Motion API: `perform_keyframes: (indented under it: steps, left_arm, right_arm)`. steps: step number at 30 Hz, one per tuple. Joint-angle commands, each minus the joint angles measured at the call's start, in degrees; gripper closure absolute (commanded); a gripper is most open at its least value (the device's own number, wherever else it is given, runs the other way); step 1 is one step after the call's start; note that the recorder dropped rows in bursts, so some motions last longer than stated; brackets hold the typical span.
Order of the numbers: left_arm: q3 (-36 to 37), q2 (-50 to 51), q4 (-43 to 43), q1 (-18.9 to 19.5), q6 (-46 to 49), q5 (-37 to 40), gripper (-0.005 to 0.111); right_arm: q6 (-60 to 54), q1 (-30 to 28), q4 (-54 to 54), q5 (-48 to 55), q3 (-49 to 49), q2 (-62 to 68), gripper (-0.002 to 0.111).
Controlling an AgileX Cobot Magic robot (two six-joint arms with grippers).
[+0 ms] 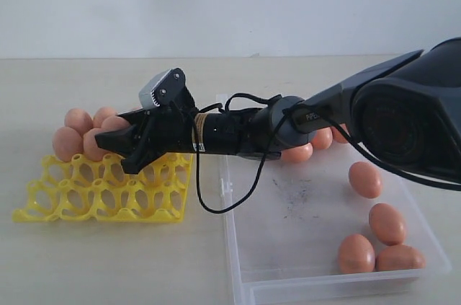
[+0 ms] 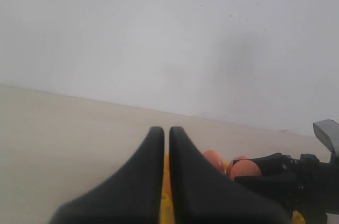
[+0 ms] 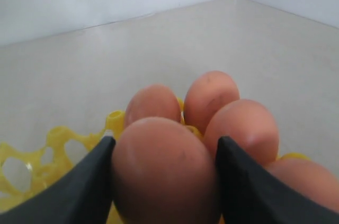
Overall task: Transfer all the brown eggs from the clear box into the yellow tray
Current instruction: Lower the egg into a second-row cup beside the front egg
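Right arm (image 1: 403,103) spans the clear box (image 1: 288,269); your right hand (image 3: 163,147) grips a brown egg (image 3: 159,192) over the yellow tray (image 1: 86,200), left side of the bench (image 1: 72,262). Left hand (image 2: 166,134) closed, empty. Loose eggs (image 1: 387,223) sit in the box.

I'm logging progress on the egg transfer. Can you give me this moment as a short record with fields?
right hand: shut on held egg, reaching across to the tray
left hand: shut, empty
tray eggs: five, clustered beside the held egg
box eggs: four in plain sight in the box, more partly hidden behind the arm
task: unfinished
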Motion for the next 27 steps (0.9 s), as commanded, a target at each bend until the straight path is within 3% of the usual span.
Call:
perform_keyframes:
  steps: [1,19,22,27]
  left_arm:
    - [-0.2,0.2,0.0,-0.3,-0.1,-0.3,0.103]
    - [-0.2,0.2,0.0,-0.3,-0.1,-0.3,0.103]
    - [-0.2,0.2,0.0,-0.3,-0.1,-0.3,0.103]
    - [-0.2,0.2,0.0,-0.3,-0.1,-0.3,0.103]
  right_arm:
    - [1.5,-0.2,-1.0,0.3,0.3,-0.9,0.109]
    - [4.0,-0.2,-3.1,0.8,0.3,-0.9,0.108]
    - [4.4,-0.2,-3.1,0.8,0.3,-0.9,0.102]
    - [5.4,-0.2,-3.1,0.9,0.3,-0.9,0.081]
